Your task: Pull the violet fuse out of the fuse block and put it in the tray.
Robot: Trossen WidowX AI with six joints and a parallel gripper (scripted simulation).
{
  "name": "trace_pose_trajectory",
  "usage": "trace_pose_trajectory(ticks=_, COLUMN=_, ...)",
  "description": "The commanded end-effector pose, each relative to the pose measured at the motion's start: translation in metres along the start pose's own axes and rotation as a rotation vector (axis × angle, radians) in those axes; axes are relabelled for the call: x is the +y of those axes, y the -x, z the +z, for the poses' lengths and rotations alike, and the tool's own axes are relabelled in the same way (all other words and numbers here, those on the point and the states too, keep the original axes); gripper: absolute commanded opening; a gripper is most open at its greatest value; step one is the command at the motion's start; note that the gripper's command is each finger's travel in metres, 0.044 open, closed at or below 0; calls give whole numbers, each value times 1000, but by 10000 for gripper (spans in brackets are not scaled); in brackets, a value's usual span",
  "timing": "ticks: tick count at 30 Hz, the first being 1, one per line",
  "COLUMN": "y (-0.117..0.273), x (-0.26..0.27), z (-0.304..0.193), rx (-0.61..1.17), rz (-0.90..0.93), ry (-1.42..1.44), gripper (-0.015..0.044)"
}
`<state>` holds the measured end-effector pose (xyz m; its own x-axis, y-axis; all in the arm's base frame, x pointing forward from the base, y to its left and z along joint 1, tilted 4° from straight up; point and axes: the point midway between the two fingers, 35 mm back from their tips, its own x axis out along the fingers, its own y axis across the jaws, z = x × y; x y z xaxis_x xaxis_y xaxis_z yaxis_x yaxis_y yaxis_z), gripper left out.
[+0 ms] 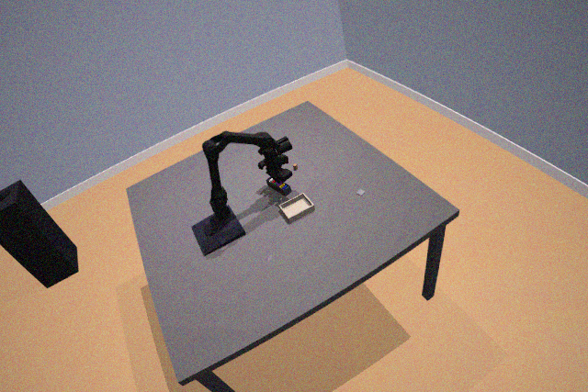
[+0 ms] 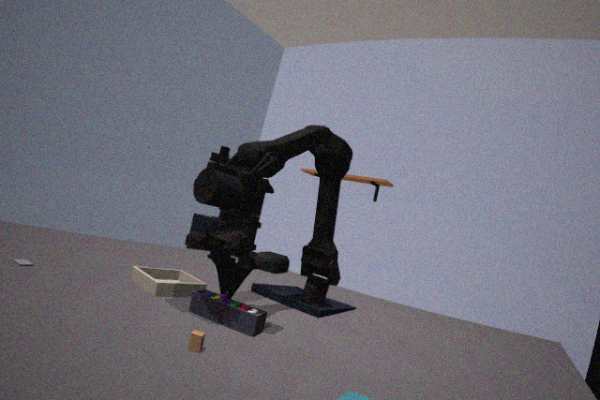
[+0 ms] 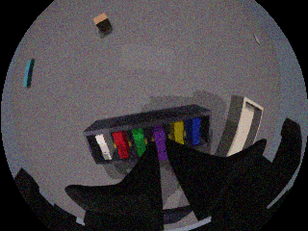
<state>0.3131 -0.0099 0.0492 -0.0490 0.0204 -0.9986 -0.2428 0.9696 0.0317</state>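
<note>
The violet fuse [image 2: 223, 297] [image 3: 160, 135] stands upright in the row, between the green fuse [image 3: 139, 140] and the yellow fuse [image 3: 178, 131]. My gripper [image 2: 227, 295] [image 3: 160, 144] points down and is shut on the violet fuse at its top. The fuse's top looks slightly higher than its neighbours; its lower part is hidden, so I cannot tell how deep it sits. The dark fuse block [image 1: 277, 188] [image 2: 227, 318] [image 3: 149, 116] also holds white, red and blue fuses. The pale tray [image 1: 290, 219] [image 2: 179, 289] [image 3: 233, 120] stands beside the block's blue end.
A small wooden block [image 1: 295, 167] [image 2: 196, 341] [image 3: 101, 22] lies on the table on the far side of the fuse block from the arm's base. A teal piece [image 2: 354, 395] [image 3: 29, 73] and a pale flat piece [image 1: 360, 192] [image 2: 22, 262] lie farther off.
</note>
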Motion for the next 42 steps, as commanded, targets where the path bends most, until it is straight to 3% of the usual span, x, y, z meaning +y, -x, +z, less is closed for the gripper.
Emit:
trace_pose_trajectory(ticks=1, y=4, x=0, z=1, rx=-5, rz=-3, ry=1, gripper=0)
trace_pose_trajectory(ticks=42, y=24, x=0, z=0, rx=-5, rz=-6, ry=3, gripper=0)
